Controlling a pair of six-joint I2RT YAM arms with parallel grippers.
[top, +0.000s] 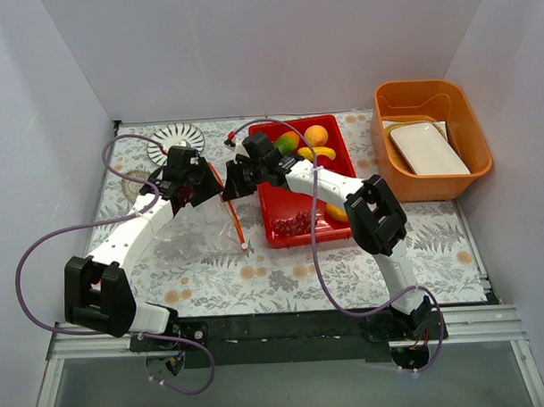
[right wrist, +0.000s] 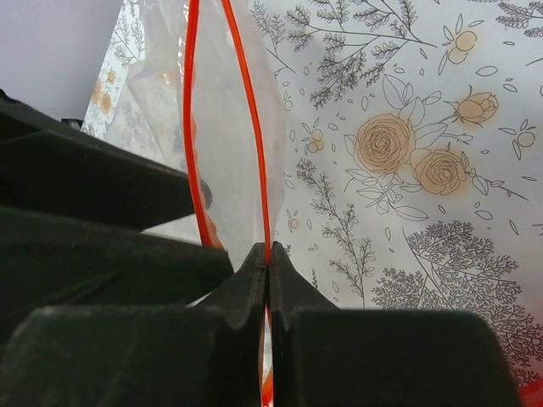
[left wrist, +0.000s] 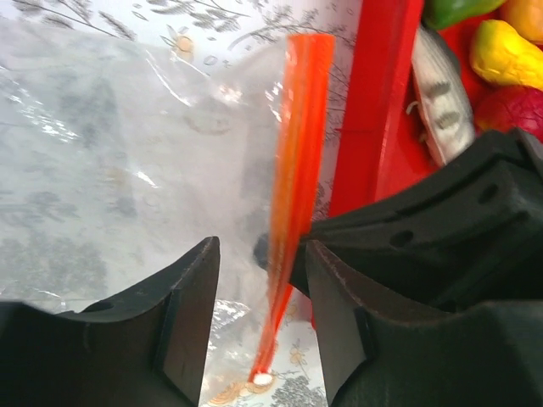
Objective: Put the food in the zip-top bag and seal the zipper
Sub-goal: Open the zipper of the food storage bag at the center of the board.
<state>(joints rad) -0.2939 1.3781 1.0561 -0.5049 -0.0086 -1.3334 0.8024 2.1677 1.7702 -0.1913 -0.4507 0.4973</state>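
The clear zip-top bag point(top: 197, 228) lies on the floral cloth between my two grippers, its mouth held open. Its orange-red zipper strip point(top: 234, 214) runs next to the red tray point(top: 296, 242). My right gripper point(top: 231, 183) is shut on one zipper strip point(right wrist: 250, 110), seen in its own view point(right wrist: 268, 250). My left gripper point(top: 195, 184) is open; in its view point(left wrist: 259, 254) the other strip point(left wrist: 301, 127) passes between the fingers, unclamped. The food is in the tray: mango point(top: 288, 142), orange point(top: 316, 135), grapes point(top: 292, 225), fish point(left wrist: 441, 93), yellow fruit point(left wrist: 505, 51), apple point(left wrist: 509, 106).
An orange bin point(top: 433, 194) holding white dishes stands at the back right. A round white patterned disc point(top: 176, 135) lies at the back left. White walls close in the table on three sides. The tray wall point(left wrist: 382, 110) stands close to the bag's mouth.
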